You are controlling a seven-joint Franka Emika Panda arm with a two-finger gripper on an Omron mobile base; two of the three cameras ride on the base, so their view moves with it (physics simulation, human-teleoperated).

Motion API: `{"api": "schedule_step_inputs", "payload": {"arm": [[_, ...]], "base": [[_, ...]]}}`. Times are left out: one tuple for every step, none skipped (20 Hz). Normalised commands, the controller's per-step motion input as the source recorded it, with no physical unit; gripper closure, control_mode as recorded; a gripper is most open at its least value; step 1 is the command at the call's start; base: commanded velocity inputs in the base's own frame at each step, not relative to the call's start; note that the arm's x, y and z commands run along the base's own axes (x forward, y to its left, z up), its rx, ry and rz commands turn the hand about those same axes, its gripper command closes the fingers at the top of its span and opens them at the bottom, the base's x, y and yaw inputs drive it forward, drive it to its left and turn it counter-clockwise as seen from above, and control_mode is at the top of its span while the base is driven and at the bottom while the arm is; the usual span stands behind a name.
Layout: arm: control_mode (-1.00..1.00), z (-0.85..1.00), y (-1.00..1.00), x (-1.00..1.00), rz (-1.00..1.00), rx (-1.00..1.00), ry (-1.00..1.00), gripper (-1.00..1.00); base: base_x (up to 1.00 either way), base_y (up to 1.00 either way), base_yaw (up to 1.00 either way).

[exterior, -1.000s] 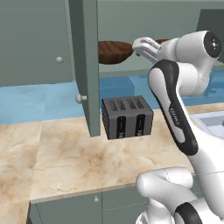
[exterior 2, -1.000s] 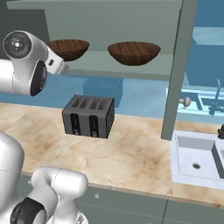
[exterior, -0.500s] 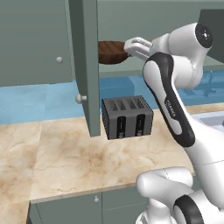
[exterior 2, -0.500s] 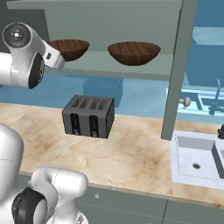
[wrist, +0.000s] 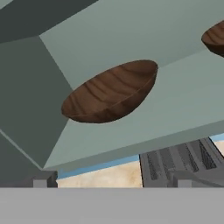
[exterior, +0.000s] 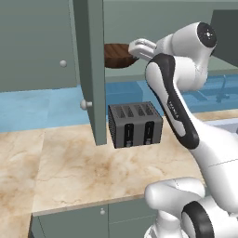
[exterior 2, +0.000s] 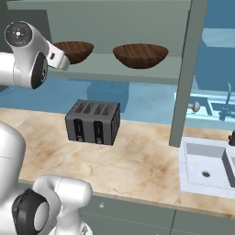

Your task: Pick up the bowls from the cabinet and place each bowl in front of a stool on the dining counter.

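Two dark brown wooden bowls stand on the pale shelf of the open cabinet. In the hand view the left bowl lies straight ahead, and the other bowl is cut off at the upper right. My gripper is open, its tips wide apart with nothing between them, a short way in front of the left bowl. In the left base view the gripper sits level with that bowl, which is partly hidden behind the door. The right bowl stands apart. The stool and dining counter are out of view.
A dark grey toaster stands on the marble worktop just under the shelf. The open cabinet door hangs edge-on left of the hand. A white sink is set in at the right.
The hand has moved closer to the left bowl on the shelf. The jaws have stayed open and the bowls have not moved.
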Motion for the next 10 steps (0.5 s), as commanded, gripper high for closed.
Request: {"api": "schedule_step_inputs", "payload": {"arm": [[-1.0,-0.12,0.0,0.26,-0.04,0.0,0.0,-1.0],[-1.0,-0.14,0.0,0.27,-0.03,0.0,0.0,-1.0],[-1.0,-0.14,0.0,0.29,-0.03,0.0,0.0,-1.0],[-1.0,-0.14,0.0,0.3,-0.03,0.0,0.0,-1.0],[-1.0,-0.12,0.0,0.31,-0.02,0.0,0.0,-1.0],[-1.0,-0.11,0.0,0.31,-0.02,0.0,0.0,-1.0],[-1.0,-0.1,0.0,0.33,-0.02,0.0,0.0,-1.0],[-1.0,-0.09,0.0,0.31,-0.01,0.0,0.0,-1.0],[-1.0,-0.06,0.0,0.28,-0.01,0.0,0.0,-1.0],[-1.0,0.0,0.0,0.3,-0.02,0.0,0.0,-1.0]], "base": [[0.0,0.0,0.0],[0.0,0.0,0.0],[0.0,0.0,0.0],[0.0,0.0,0.0],[0.0,0.0,0.0],[0.0,0.0,0.0],[0.0,0.0,0.0],[0.0,0.0,0.0],[0.0,0.0,0.0],[0.0,0.0,0.0]]}}
